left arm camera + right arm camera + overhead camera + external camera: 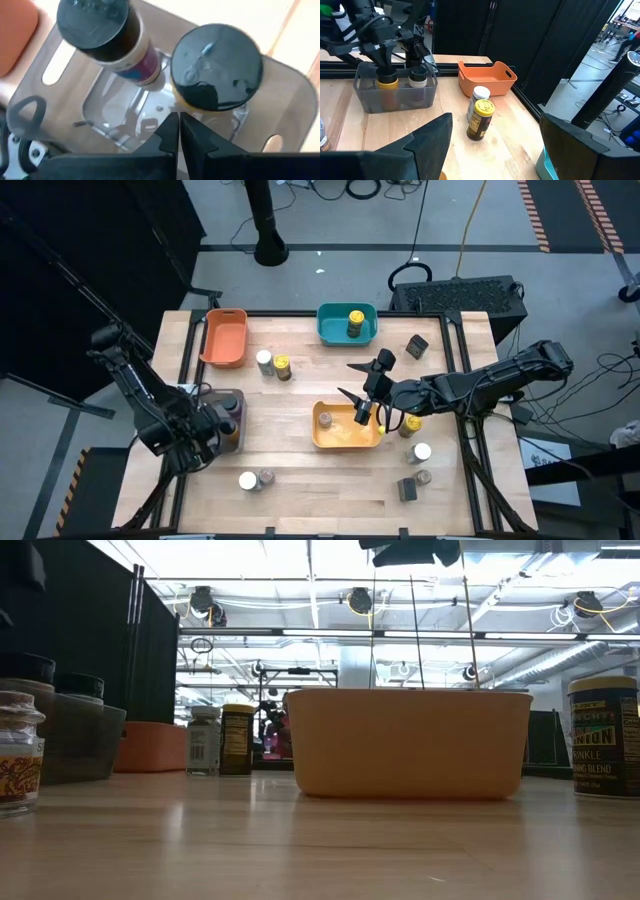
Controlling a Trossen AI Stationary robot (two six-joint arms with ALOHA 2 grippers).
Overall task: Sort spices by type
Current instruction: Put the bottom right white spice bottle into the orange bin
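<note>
My left gripper [179, 131] is shut with nothing between its fingers. It hangs just over the grey bin [232, 442], where two black-lidded spice jars [216, 65] [102, 35] stand upright. Whether it brushes the nearer jar does not show. The right wrist view shows it [395, 47] above those jars. My right gripper [362, 412] stands open and holds nothing above the yellow bin [345, 438], where a small jar [325, 418] lies. A yellow-lidded jar [355, 323] stands in the teal bin [330, 330]. A white-lidded jar [264, 360] and a yellow-lidded one [283, 367] stand beside the orange bin [224, 337].
More jars stand loose on the table: a dark one [416, 346] at the far right, several [421, 452] near the right edge, and two [257, 479] near the front. A black box [470, 295] sits behind the table's far right corner.
</note>
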